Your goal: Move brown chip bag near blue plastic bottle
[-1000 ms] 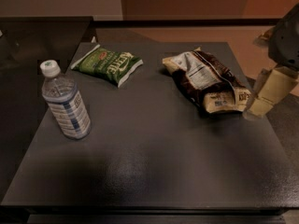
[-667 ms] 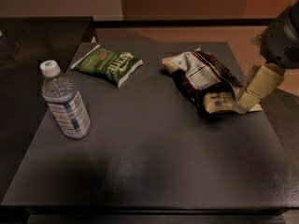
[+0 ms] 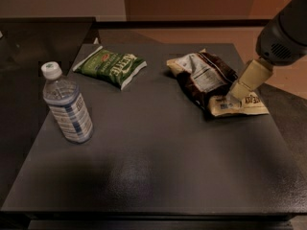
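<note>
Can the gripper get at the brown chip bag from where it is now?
Probably yes. The gripper sits at the cream end of the brown chip bag, with nothing between them; the green chip bag and blue plastic bottle are far off.

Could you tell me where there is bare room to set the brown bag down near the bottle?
The table's front half is bare, from right of the bottle to below the brown bag. A gap lies between bottle and green bag. Crowded at the right rear, where the gripper meets the brown bag.
</note>
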